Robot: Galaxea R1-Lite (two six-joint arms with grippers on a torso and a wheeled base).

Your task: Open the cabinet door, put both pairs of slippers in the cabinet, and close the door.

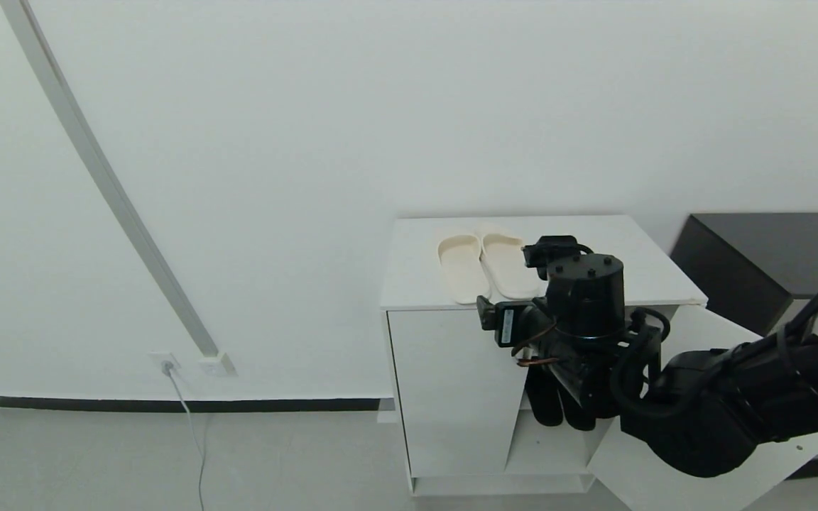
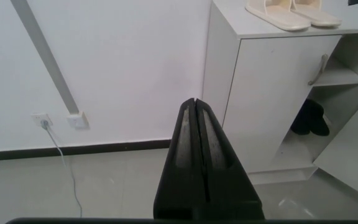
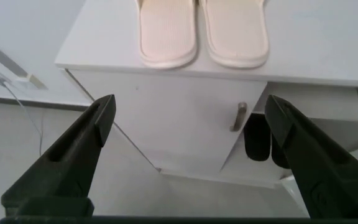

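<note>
A cream pair of slippers [image 1: 483, 266] lies side by side on top of the white cabinet [image 1: 629, 270]. The cabinet's left door [image 1: 451, 390] is shut, with a metal handle [image 3: 240, 116]; the right door [image 1: 664, 461] stands swung open. A black pair of slippers [image 3: 257, 138] stands inside on the lower shelf, also seen as the black slippers [image 2: 309, 118]. My right gripper [image 3: 190, 106] is open, hovering in front of and above the cabinet's front edge, empty. My left gripper [image 2: 195, 109] is shut on nothing, low and well off to the cabinet's left.
A black table [image 1: 771, 255] stands right of the cabinet. On the wall to the left are a socket with a hanging cable [image 1: 165, 367] and a slanted grey strip [image 1: 96, 170]. Bare floor [image 1: 167, 461] lies left of the cabinet.
</note>
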